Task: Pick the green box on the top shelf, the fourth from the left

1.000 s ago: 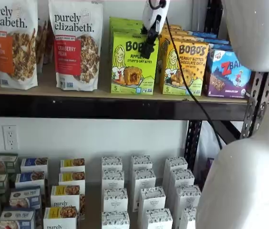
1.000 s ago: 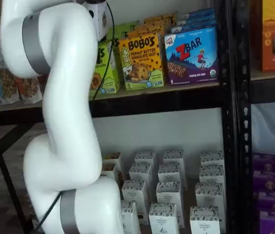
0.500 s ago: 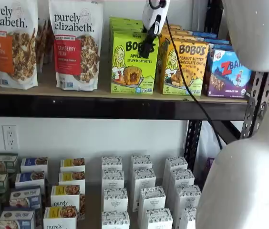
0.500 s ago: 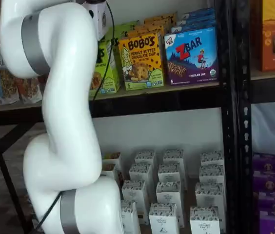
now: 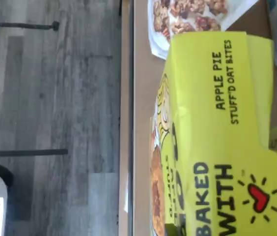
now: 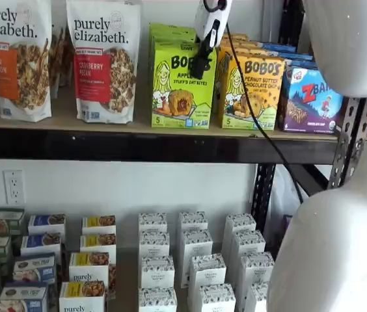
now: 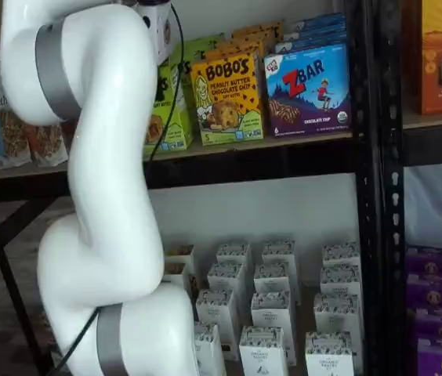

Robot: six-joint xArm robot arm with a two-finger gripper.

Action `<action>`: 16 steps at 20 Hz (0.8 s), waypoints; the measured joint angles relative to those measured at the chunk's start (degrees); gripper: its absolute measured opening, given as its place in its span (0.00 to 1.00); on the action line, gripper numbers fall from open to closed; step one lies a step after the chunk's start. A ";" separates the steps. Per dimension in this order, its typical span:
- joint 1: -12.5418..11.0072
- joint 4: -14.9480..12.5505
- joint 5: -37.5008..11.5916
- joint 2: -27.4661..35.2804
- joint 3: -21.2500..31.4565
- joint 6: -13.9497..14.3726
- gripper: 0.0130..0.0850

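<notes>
**Gripper lined up over the apple pie carton**

The green box (image 6: 182, 84) stands upright at the front edge of the top shelf (image 6: 138, 146), between the cranberry pecan granola bag (image 6: 103, 60) and the yellow-orange peanut butter carton (image 6: 251, 92), with more green cartons stacked behind it. In a shelf view the gripper (image 6: 201, 64) hangs in front of the box's upper right corner, its white body above and a black finger reaching down across the printed face. The finger shows side-on with no clear gap, so I cannot tell how far the jaws are parted or whether they hold anything; the box appears to sit flat on the board. The wrist view looks straight down onto the carton's lid (image 5: 222, 137), which fills much of the picture.

The step in hand looks like the final approach. To do it well, the fingers should straddle the carton's broad front and back faces, centred over the lid, and descend squarely so neither tip catches the peanut butter carton just beside it. Closing gently should avoid crushing the cardboard, and lifting straight up before withdrawing should keep the neighbours standing.
</notes>
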 joint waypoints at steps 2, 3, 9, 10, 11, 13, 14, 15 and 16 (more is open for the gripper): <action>0.00 0.09 0.53 0.09 -0.26 0.03 0.17; -0.03 0.21 0.77 0.10 -0.36 0.04 0.17; -0.12 1.81 3.13 -0.16 -1.39 0.43 0.17; -0.08 1.95 3.60 -0.30 -1.52 0.57 0.17; 0.06 2.04 4.12 -0.64 -1.55 0.78 0.17; 0.34 2.22 4.15 -1.90 -0.69 1.17 0.17; 0.44 2.36 4.02 -2.61 -0.12 1.32 0.17; 0.53 2.42 3.94 -3.30 0.43 1.47 0.17; 0.59 2.52 4.04 -4.01 0.94 1.60 0.17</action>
